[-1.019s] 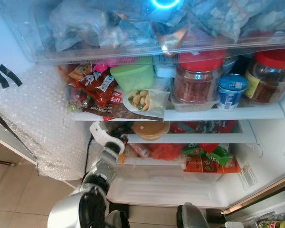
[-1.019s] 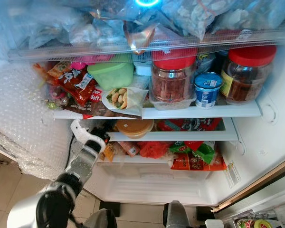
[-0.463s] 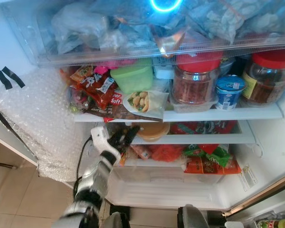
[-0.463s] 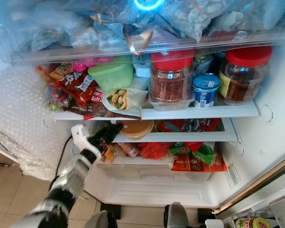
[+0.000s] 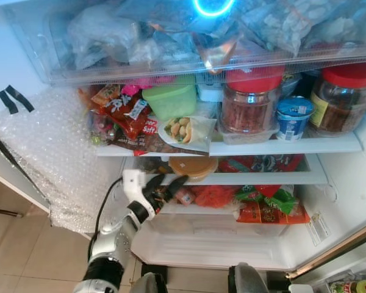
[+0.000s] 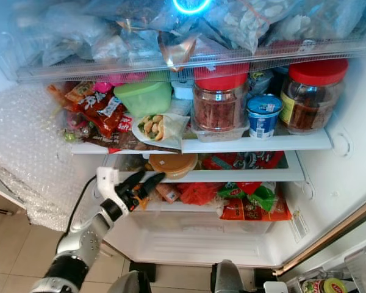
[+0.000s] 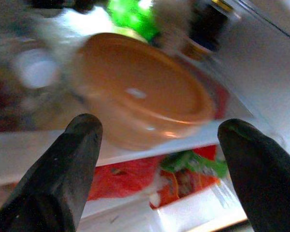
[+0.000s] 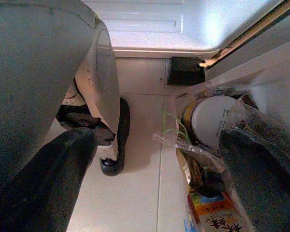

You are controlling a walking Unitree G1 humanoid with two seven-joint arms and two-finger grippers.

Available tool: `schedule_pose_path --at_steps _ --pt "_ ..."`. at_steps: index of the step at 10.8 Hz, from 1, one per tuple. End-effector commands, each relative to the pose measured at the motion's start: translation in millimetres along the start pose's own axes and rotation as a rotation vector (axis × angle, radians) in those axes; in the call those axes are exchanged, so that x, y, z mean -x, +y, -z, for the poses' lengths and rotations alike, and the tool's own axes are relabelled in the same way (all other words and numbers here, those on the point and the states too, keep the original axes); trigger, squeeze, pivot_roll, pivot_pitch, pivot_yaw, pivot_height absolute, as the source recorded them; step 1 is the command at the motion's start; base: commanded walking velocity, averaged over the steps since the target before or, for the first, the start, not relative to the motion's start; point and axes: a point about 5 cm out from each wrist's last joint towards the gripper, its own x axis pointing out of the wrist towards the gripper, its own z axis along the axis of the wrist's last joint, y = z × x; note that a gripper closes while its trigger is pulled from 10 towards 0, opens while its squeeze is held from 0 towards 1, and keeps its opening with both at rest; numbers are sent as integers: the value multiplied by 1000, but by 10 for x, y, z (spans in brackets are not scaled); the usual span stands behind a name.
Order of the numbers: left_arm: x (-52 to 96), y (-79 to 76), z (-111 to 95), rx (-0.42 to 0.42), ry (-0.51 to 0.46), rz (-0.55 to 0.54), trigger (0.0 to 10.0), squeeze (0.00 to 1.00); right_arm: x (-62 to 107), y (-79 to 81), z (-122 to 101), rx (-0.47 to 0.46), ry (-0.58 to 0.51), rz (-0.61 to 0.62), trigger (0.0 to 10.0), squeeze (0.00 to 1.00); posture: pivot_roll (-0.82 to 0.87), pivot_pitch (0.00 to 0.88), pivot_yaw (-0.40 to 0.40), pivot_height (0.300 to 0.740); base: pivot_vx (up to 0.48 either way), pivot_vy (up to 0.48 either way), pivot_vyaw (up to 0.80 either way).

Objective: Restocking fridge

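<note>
The fridge stands open with packed shelves. An orange-lidded tub sits on the middle shelf. My left gripper reaches in at the front edge of that shelf, just left of and below the tub. In the left wrist view its fingers stand wide apart and open, nothing between them, with the tub just ahead. My right gripper hangs open low by my side, over the tiled floor.
The top shelf holds snack packets, a green tub, two red-lidded jars, and a yogurt cup. Red and green packets lie on the lower shelf above a white drawer. Bubble wrap hangs left. A bag with a jar sits in the fridge door.
My left arm has stretched forward and to the right, bringing the gripper closer to the orange tub. The camera shifted slightly.
</note>
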Motion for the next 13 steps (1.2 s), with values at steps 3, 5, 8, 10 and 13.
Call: schedule_pose_path --at_steps 3,5,8,10,13 --pt "13 -67 48 -76 129 83 10000 0 10 30 56 -1 15 -5 10000 0 -279 53 126 646 0 0 0" --pt "-10 -73 89 -66 167 74 10000 0 10 29 57 -1 17 -6 10000 0 -278 52 126 646 0 0 0" --pt "-146 -14 160 -35 153 -10 10000 0 10 29 53 -3 14 -3 10000 0 -292 55 124 646 0 0 0" --pt "-336 -71 119 -38 134 -5 10000 0 9 33 54 -3 14 -3 10000 0 -312 54 131 646 0 0 0" --pt "-606 -226 -11 -87 121 38 10000 0 13 34 67 -11 14 3 10000 0 -330 58 138 646 0 0 0"
